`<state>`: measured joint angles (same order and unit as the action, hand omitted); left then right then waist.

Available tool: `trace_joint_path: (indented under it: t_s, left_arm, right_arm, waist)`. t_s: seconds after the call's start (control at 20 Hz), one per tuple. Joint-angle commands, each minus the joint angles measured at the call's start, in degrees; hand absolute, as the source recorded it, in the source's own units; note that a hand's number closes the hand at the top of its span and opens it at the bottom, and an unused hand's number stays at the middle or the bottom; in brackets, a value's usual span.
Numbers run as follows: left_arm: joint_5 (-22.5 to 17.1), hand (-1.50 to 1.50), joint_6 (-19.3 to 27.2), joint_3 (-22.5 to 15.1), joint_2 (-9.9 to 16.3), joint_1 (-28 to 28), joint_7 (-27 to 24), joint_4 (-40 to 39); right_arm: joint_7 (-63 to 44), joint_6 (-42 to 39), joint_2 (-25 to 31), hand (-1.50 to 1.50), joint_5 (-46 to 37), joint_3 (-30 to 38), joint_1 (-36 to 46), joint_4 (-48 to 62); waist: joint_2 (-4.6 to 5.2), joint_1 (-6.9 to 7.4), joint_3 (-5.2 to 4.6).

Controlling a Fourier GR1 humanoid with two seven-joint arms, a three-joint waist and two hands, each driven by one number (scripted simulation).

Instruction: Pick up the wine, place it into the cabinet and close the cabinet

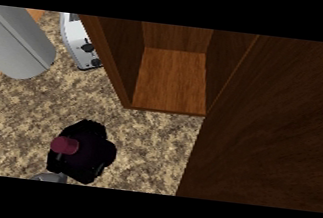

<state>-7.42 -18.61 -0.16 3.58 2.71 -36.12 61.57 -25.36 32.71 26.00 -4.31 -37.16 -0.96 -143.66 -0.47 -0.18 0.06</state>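
The dark wine bottle w/ maroon cap [65, 145] is seen wrapped by the black hand [85, 155] near the speckled granite counter's [154, 130] front edge, apparently lifted for the open brown wooden cabinet [172, 79], its door [280, 134] swung wide.

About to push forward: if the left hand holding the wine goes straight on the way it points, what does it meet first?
Likely the cabinet's left wall, at its front edge, across the counter. Depth is unclear, so the left hand and wine might slip just inside.
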Motion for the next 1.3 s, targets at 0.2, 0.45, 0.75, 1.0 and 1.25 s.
trace_joint_path:
  t_s: [0.2,0.45,0.75,1.0,1.25]
  left_arm:
    - [-0.5,1.5,3.2,-7.7,-3.4,-6.9,9.9,16.4]
    - [-1.6,1.5,13.7,-14.2,-3.6,-8.9,13.2,24.2]
    - [-1.0,1.5,24.7,-18.7,-3.6,-2.7,15.7,23.7]
    - [0.2,1.5,30.5,-17.1,-3.6,5.2,16.0,18.5]
    - [0.0,1.5,27.6,-11.4,-2.7,11.9,18.9,14.1]
  right_arm:
    - [-0.3,0.4,2.0,-1.5,-2.7,-0.8,-5.6,-11.0]
    - [-2.0,0.0,4.6,-1.5,-2.7,0.4,-5.4,-12.7]
    - [0.6,0.6,5.8,-1.5,-1.2,0.3,-8.9,-14.0]
    - [-0.6,-0.7,5.7,-1.5,3.0,4.0,-5.1,-12.3]
    - [2.6,-1.3,7.3,-1.5,1.3,2.3,-9.8,-14.0]
  waist:
    - [0.08,-0.25,-0.02]
    - [0.08,-0.41,-0.04]
    - [0.13,-1.23,-0.05]
    - [0.39,-1.02,-0.06]
    - [0.29,-1.4,-0.06]
